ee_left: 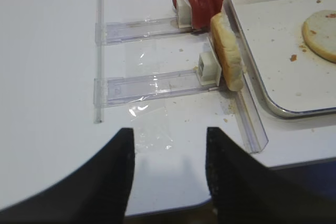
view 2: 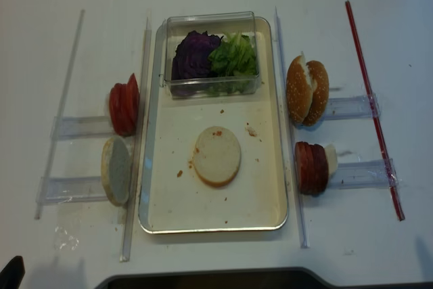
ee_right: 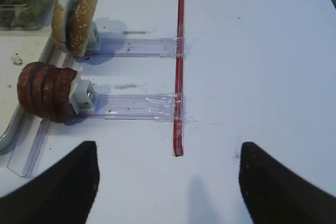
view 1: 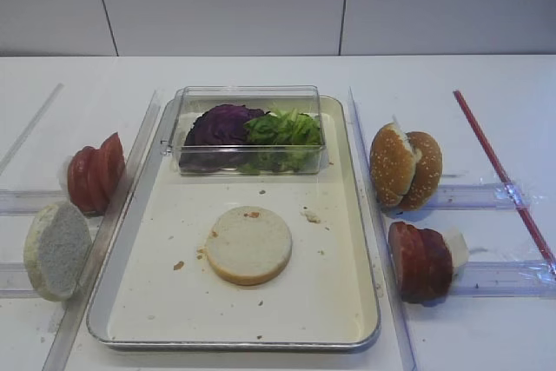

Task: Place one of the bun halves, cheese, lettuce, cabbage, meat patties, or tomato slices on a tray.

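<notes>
A pale bun half (view 1: 248, 244) lies flat, cut face up, on the cream tray (view 1: 340, 301) at the middle of the white table (view 1: 261, 71), a little nearer the tray's front rim than its back. We see crumbs scattered on the tray around it. At the tray's far edge stands a clear plastic box (view 1: 249, 129) holding purple cabbage (view 1: 222, 124) on the left and shredded green lettuce (view 1: 285, 129) on the right, the two touching.

Just outside the tray's left rim, tomato slices (view 1: 95, 173) stand on edge in a clear holder, and nearer the table's front edge a thicker pale bun half (view 1: 56, 249) stands upright against the rim. Off the tray's right rim, sesame-seeded bun halves (view 1: 405, 168) stand on edge toward the back, and dark meat patties (view 1: 420, 260) stand side by side nearer the front, each set in a clear plastic rail (ee_right: 134, 46). A red strip (view 1: 502, 171) runs along the table's right side, across the outer ends of those rails.

Our left gripper (ee_left: 169, 174) hangs over the table's front left corner, its fingers (ee_left: 107, 182) apart with only bare table between them. Our right gripper (ee_right: 168, 182) hangs above the table's front right part, near the end of the red strip, its fingers (ee_right: 283, 187) spread wide and holding nothing. Both grippers are well apart from the tray.
</notes>
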Available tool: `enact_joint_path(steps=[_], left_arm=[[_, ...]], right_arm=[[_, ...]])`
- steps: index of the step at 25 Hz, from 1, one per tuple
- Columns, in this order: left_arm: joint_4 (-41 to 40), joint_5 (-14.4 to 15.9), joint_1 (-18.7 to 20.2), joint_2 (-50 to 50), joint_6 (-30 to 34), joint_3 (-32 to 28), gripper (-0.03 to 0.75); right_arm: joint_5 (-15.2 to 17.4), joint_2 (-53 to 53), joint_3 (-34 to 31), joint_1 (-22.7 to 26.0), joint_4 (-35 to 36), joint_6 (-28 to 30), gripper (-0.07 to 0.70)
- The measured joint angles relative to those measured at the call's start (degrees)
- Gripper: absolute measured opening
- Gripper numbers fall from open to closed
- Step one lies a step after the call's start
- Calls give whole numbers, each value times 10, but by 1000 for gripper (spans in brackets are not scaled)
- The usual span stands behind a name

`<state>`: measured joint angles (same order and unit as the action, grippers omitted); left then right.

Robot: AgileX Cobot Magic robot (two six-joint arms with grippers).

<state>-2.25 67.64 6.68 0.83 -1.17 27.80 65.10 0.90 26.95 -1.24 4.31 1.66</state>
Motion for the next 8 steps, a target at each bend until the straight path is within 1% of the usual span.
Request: enact_joint_path(steps=[8], left_arm=[[0,0,0,0,0,0,306]], right_arm=[[0,0,0,0,0,0,556]])
